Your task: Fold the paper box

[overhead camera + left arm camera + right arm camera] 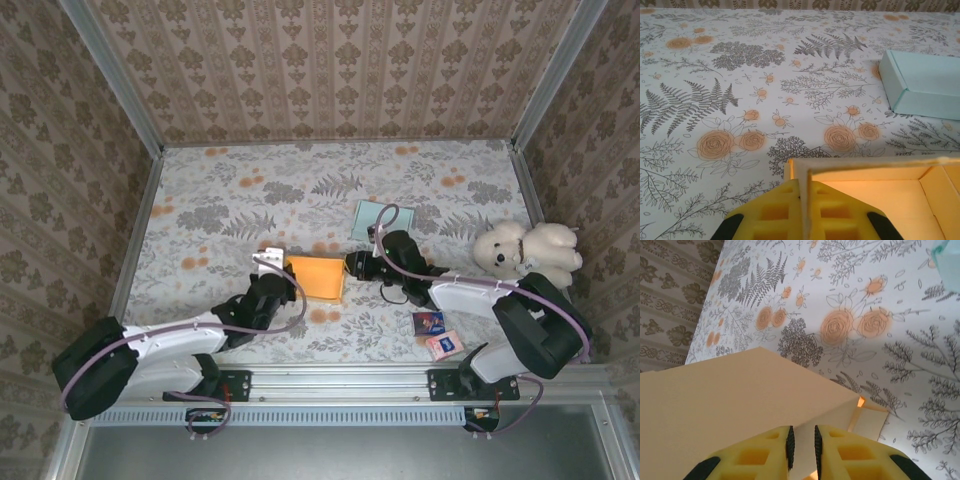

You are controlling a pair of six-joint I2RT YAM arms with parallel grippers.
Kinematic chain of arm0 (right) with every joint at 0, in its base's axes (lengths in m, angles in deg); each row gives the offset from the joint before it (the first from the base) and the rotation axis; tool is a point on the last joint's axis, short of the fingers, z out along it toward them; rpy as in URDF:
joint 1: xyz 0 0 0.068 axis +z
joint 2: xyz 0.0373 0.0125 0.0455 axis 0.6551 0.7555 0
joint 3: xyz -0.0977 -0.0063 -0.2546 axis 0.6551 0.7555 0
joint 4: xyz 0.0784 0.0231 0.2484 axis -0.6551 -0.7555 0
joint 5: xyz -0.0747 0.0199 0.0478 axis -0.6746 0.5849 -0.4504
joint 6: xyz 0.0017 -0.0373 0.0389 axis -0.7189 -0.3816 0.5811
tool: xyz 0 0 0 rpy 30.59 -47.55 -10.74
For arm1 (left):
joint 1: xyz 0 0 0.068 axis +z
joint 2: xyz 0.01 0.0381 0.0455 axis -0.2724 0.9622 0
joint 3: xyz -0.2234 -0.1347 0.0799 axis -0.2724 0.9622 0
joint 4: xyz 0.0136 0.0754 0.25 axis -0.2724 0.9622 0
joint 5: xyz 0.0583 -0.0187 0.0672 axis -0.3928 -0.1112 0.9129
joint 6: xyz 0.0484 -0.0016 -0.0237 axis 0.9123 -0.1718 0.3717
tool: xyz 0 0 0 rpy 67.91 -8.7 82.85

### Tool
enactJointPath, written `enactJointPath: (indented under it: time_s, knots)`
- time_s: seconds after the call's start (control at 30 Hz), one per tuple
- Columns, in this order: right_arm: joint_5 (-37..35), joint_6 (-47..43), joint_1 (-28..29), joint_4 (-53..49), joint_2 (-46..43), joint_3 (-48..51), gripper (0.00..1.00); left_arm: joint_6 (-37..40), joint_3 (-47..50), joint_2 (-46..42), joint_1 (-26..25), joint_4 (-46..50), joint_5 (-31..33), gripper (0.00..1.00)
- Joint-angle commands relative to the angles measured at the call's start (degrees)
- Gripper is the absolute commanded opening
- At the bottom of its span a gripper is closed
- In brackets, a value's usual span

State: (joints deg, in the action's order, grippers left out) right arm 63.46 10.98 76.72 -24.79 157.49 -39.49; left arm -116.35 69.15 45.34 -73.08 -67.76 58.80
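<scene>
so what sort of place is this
Most likely a staged robot test cell, not a home: wallpapered panels in a metal frame enclose a table with a floral cover, a left arm and a right arm are bolted at its near edge, and a teddy bear sits as a prop.

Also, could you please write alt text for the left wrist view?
The left gripper pinches a wall of an open orange paper box, seen from just behind its yellow fingers. Beyond, a pale blue box lies on a floral tablecloth.
</scene>
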Motion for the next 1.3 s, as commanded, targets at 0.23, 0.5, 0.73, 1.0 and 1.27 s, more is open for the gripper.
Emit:
enactJointPath:
  time_s: [0.23, 0.5, 0.73, 1.0, 1.27]
  knots:
    - [-0.67, 3.2, 4.95, 4.73, 3.24, 2.15, 0.22, -2.33, 3.5, -0.86, -2.66, 3.58, -6.17, 0.0]
    - [-2.48, 3.25, 7.04, 4.35, 2.88, 1.08, 0.21, -2.16, 3.58, -3.92, -3.39, 5.73, -5.7, 0.0]
    - [-8.57, 0.01, 7.7, -2.98, -2.49, 3.18, 0.21, -2.76, 6.07, -7.37, -3.72, 7.73, -3.26, 0.0]
    - [-12.89, -2.66, 8.15, -11.27, -12.93, 7.06, 0.22, -3.21, 6.87, -5.68, -5.28, 8.12, -1.26, 0.0]
    - [-17.1, -4.59, 8.2, -20.33, -25.92, 8.88, 0.23, -3.78, 5.1, 0.33, -8.89, 7.83, 3.07, 0.0]
